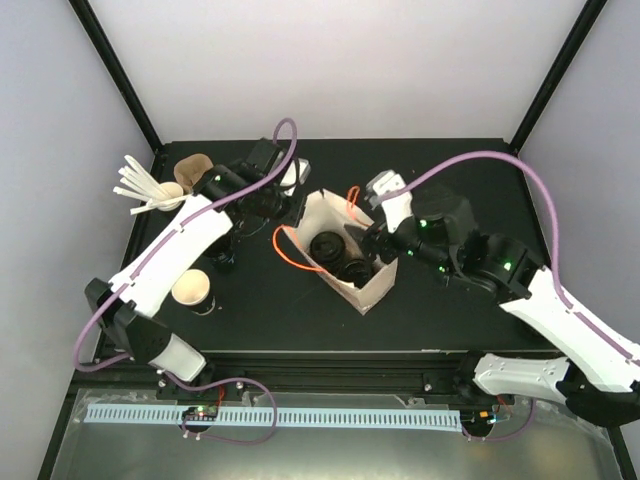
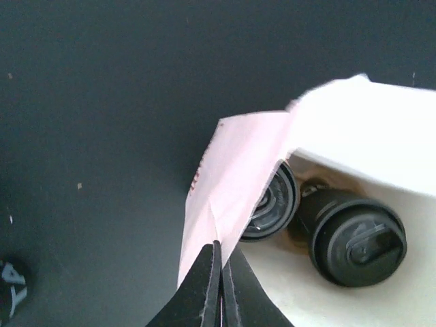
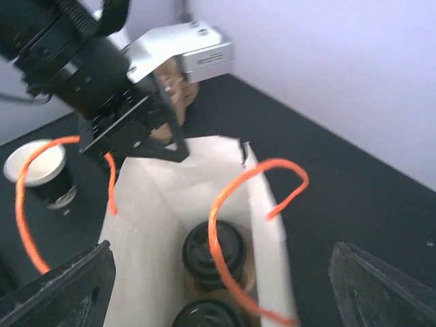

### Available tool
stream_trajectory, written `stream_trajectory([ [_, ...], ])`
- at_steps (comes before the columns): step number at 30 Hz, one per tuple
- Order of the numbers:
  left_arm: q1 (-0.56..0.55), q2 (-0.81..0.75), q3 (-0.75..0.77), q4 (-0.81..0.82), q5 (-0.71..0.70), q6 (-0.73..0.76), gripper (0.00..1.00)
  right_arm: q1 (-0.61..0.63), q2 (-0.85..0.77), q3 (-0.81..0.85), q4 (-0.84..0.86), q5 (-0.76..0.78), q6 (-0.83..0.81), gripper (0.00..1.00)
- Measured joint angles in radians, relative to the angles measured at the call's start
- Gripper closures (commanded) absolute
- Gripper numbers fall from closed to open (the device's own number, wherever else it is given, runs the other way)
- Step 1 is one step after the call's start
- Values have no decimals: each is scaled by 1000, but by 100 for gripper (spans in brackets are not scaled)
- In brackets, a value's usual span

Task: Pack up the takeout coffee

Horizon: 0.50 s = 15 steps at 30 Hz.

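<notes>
Placing step, seemingly: two lidded takeout coffee cups (image 1: 327, 245) inside white paper bag (image 1: 374, 291) at mid-frame, left gripper (image 2: 219, 269) pinched shut on bag rim, right gripper (image 1: 378, 248) splayed empty just above; next, probably rising clear of orange handles (image 3: 271, 164)

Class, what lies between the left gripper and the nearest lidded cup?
The paper bag's white wall, which the left gripper pinches; it partly hides that lidded cup. The left wrist view shows it.
</notes>
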<state>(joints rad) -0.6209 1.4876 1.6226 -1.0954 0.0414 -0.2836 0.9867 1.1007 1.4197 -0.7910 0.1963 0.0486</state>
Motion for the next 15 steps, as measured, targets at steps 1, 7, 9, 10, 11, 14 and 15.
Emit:
stream_trajectory([
  [1, 5, 28, 36, -3, 0, 0, 98, -28, -3, 16, 6, 2, -2, 11],
  [7, 28, 180, 263, -14, 0, 19, 98, -168, -16, 24, 35, 37, 9, 10],
  [9, 40, 228, 331, -15, 1, 26, 97, -206, -35, -15, 72, 58, 16, 8],
  [10, 47, 249, 360, -16, 2, 30, 97, -222, -48, -36, 89, 64, 23, 8],
  [11, 55, 270, 384, -16, 6, 33, 96, -249, -68, -67, 111, 66, 29, 8],
  [14, 79, 339, 463, -25, 20, 42, 84, -323, -109, -122, 149, 52, 56, 8],
  [15, 86, 361, 486, -29, 29, 45, 77, -348, -115, -127, 154, 43, 65, 8],
])
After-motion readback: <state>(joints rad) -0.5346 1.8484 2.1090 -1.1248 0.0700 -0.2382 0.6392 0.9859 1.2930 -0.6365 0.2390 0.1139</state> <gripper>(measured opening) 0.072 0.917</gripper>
